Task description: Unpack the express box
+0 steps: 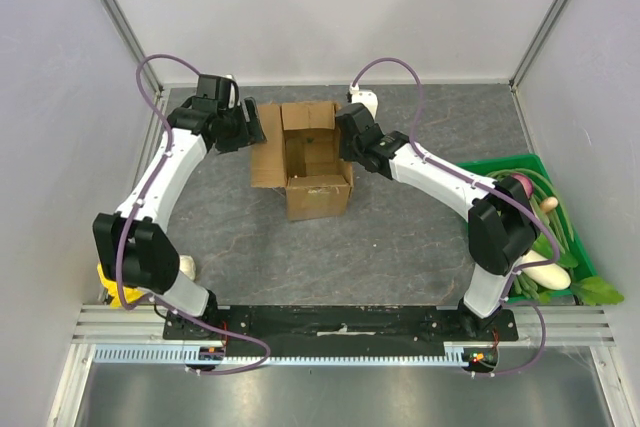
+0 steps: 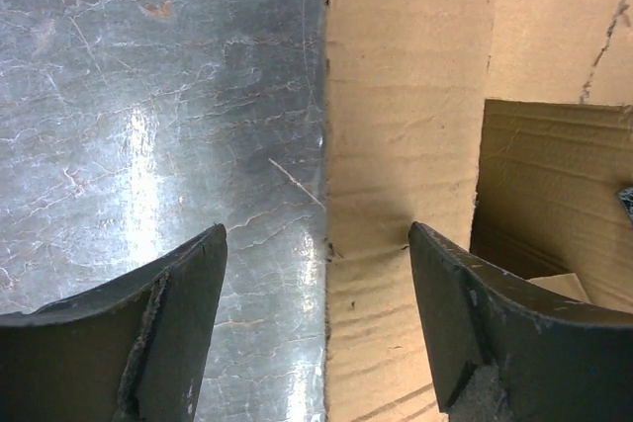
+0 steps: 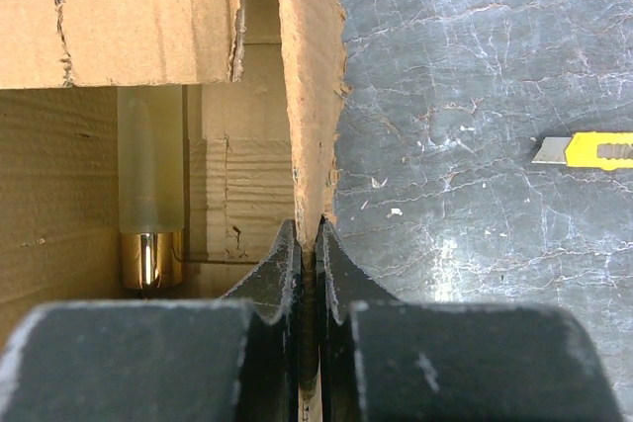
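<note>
The express box (image 1: 312, 162) sits near the middle of the grey desk (image 1: 420, 237), between the two arms, with its top flaps folded open. Its left flap (image 1: 265, 157) sticks out from the rim, above the desk.

The left jaws stand wide above that flap's outer edge. One finger (image 2: 158, 333) is over bare desk and the other is over cardboard, and nothing is gripped between them.

The right jaws are pressed tight on an upright cardboard panel (image 3: 312, 96) at the box's right side. From the wrist view it could be the wall or a raised flap; I cannot tell which.

To the inner side of that panel, inside the box, is a frosted tube-shaped item with a shiny gold band (image 3: 150, 195), probably a small bottle.

On the outer side, a yellow utility knife (image 3: 588, 150) lies on the desk, apart from the box.

A green crate (image 1: 500, 163) holding vegetables stands at the desk's right edge, well apart from the box.
</note>
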Controlling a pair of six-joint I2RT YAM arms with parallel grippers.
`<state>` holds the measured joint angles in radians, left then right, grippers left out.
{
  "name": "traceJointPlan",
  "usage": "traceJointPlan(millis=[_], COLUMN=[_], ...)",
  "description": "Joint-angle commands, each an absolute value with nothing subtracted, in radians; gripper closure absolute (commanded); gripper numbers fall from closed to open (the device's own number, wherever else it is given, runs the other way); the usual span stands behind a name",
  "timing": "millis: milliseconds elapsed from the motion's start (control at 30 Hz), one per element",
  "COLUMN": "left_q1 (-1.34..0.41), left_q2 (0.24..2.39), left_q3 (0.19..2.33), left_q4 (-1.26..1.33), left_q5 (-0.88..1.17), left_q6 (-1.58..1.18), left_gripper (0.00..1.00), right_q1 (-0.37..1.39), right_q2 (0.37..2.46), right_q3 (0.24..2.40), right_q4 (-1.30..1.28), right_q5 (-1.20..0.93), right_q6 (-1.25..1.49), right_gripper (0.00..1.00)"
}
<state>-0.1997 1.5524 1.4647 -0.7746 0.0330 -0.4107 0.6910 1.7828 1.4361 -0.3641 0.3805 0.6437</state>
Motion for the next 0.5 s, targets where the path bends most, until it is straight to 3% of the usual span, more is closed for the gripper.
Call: traceJointPlan(millis=[0,300,467], left_q1=[-0.198,-0.213,-0.219], left_q2=[1.591,1.68,1.677], left_q3=[1.448,1.454,1.476], left_q4=[-0.752,-0.678,-0.673], left_q5=[0.015,0.169,0.219], left_q6=[-0.431,-0.436,-0.456], left_gripper=[0.22,0.54,0.62], right_q1=[0.699,0.701,0.71], right_q2=[1.799,1.816,1.807], right_q3=[1.468,1.476,1.47], right_q4=[-0.396,-0.396,-0.402], right_q5=[0.351,0.288,0.311], right_q6=[0.669,0.666,0.686], right_gripper=[0.96,0.96,0.96])
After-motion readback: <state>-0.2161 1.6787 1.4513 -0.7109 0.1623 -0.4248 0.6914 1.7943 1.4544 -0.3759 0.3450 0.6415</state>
